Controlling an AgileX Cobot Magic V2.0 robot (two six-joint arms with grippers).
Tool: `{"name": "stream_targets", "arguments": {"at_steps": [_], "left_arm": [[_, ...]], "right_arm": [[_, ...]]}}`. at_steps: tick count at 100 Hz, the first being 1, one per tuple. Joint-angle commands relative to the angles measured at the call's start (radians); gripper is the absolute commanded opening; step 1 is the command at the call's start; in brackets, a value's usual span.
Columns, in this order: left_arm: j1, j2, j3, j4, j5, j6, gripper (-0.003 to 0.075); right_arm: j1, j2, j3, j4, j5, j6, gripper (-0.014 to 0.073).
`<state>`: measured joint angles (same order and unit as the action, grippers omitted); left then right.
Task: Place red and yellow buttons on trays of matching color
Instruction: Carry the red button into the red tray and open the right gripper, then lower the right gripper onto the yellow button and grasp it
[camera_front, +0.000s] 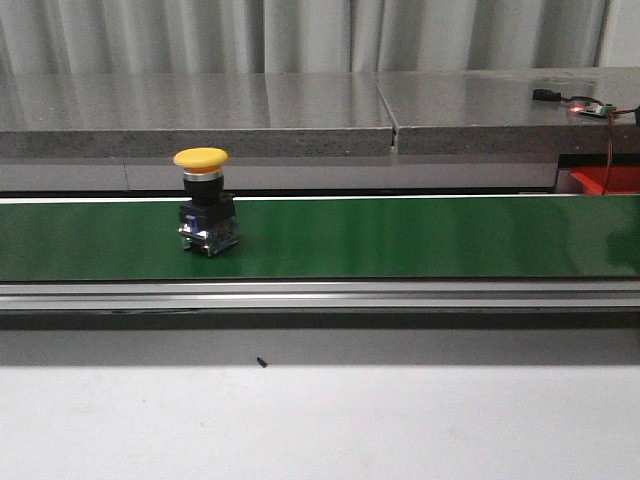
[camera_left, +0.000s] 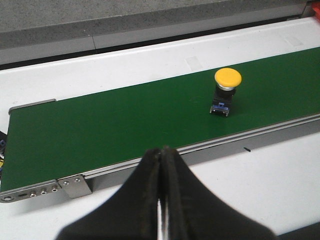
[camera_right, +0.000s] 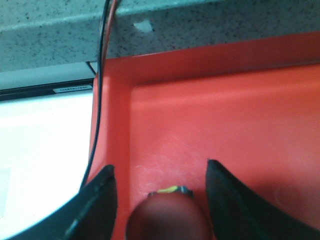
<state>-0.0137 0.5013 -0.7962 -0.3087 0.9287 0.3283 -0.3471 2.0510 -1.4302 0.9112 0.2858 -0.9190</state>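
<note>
The left gripper (camera_left: 161, 200) sits at the bottom centre of its wrist frame, its two black fingers (camera_left: 135, 200) pressed together with no gap. The right gripper (camera_right: 160, 200) fills the lower part of its wrist frame, fingers (camera_right: 97, 205) spread wide apart. Neither arm appears in the front frame.
</note>
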Motion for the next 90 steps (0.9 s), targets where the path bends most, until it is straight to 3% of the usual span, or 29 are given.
{"name": "stream_targets", "arguments": {"at_steps": [1,48,90], "left_arm": [[-0.006,0.006,-0.025,-0.025,-0.070,0.002,-0.0019],[-0.006,0.006,-0.025,-0.025,-0.070,0.002,-0.0019],[-0.006,0.006,-0.025,-0.025,-0.070,0.002,-0.0019]], "right_arm": [[-0.005,-0.071,-0.034,0.023,-0.016,-0.008,0.0426],[-0.005,-0.248,-0.009,-0.005,0.118,-0.008,0.0426],[0.066,-0.566,0.276,-0.004,0.019,-0.023,0.0426]]}}
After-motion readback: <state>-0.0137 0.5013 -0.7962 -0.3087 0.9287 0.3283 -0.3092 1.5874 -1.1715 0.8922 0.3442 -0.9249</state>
